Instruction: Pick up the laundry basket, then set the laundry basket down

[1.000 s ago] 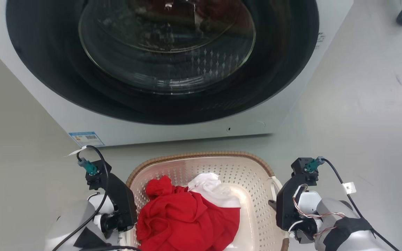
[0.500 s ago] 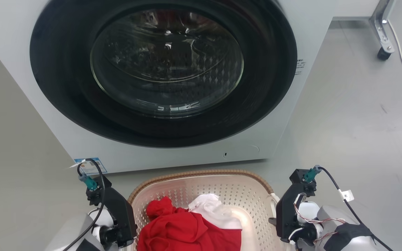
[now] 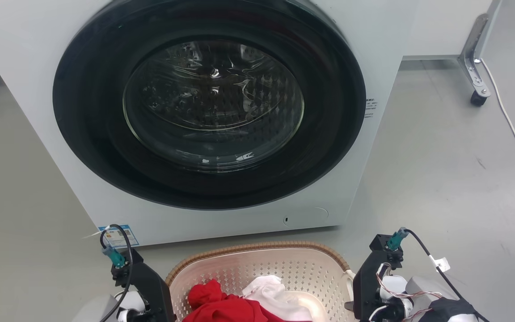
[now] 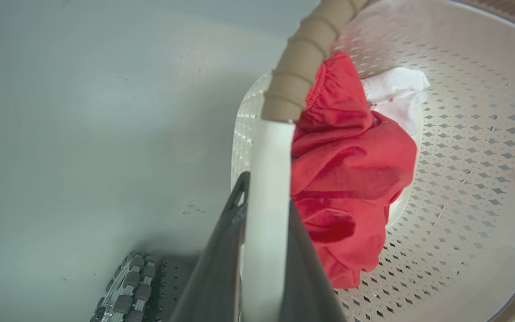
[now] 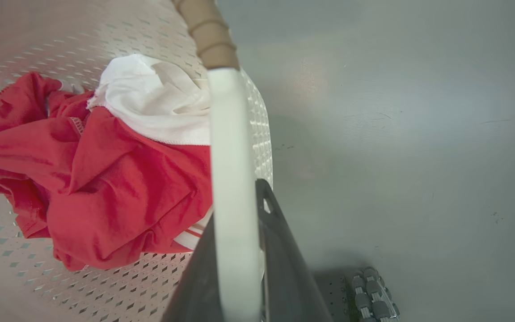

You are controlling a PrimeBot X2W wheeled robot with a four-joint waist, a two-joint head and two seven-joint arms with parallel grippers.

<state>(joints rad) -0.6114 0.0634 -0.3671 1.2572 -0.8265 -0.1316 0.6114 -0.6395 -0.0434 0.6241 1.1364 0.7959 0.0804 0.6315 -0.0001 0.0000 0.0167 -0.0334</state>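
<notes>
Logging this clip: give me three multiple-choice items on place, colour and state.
1. The laundry basket is: A) inside the drum; B) in front of the washing machine; C) on top of it.
2. The clothes in it are: A) blue and black; B) green and yellow; C) red and white.
3. The left gripper is: A) shut on the basket's handle; B) open; C) holding cloth.
B: it lies before the machine's front. C: both colours show in the wrist views. A: the white handle runs between its fingers.
</notes>
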